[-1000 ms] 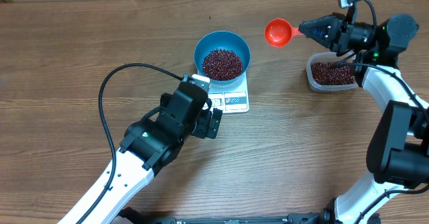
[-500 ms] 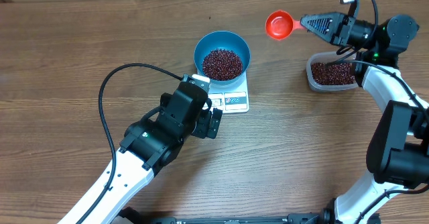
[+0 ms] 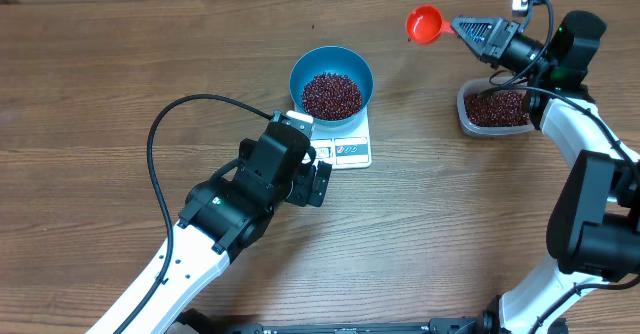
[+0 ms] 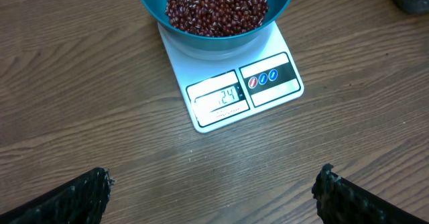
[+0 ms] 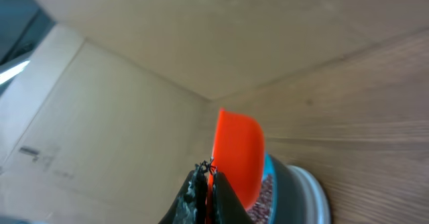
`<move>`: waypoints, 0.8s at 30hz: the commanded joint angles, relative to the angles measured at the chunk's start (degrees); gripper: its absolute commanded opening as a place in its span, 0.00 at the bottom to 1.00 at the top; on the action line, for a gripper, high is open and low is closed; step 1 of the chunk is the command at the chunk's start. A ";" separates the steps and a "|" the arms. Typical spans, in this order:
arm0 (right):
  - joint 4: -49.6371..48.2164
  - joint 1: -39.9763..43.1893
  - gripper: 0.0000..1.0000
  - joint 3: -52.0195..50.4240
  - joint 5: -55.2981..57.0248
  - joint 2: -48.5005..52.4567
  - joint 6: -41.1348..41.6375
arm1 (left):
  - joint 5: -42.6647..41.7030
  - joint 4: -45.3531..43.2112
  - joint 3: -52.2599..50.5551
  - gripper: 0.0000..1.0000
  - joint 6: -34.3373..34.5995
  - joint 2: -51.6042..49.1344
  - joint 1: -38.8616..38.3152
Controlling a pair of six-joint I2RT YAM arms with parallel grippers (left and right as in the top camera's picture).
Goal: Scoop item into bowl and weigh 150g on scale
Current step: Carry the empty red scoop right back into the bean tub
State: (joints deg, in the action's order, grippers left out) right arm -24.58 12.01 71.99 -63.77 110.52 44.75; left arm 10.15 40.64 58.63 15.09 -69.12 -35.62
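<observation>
The left end effector (image 4: 211,196) is held spread wide over the worktop (image 3: 120,64), just short of the scale (image 4: 234,93). On the scale is set the bowl (image 4: 221,43), in which beans (image 4: 214,6) are heaped. To the right, more beans are kept in a tub (image 3: 462,109). Beyond it, a scoop (image 3: 424,23) is pinched by its handle in the right end effector (image 3: 462,26), well apart from the bowl.

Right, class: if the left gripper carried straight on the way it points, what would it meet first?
Most likely the scale, at its display edge, with the bowl just beyond. The open left gripper aims at it, but its tilt is unclear, so it might touch the table first.
</observation>
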 commanded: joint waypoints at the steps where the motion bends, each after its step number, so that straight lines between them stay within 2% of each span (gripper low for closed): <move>1: 8.37 0.17 0.04 1.29 5.42 -4.81 -10.73 | 0.79 -0.17 -0.15 1.00 0.79 0.02 -0.20; 7: 28.37 0.11 0.04 4.70 15.06 -9.44 -23.15 | 0.79 -0.17 -0.15 1.00 0.76 0.02 -0.20; 17: 42.14 0.11 0.04 4.81 29.73 -18.05 -31.74 | 0.79 -0.17 -0.15 1.00 0.79 0.02 -0.20; 24: 57.13 0.11 0.04 4.94 48.70 -20.85 -48.68 | 0.79 -0.17 -0.15 1.00 0.76 0.02 -0.20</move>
State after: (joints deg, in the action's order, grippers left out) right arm 29.36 11.97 75.79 -25.93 91.48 5.06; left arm 10.15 40.69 58.63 15.09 -69.12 -35.62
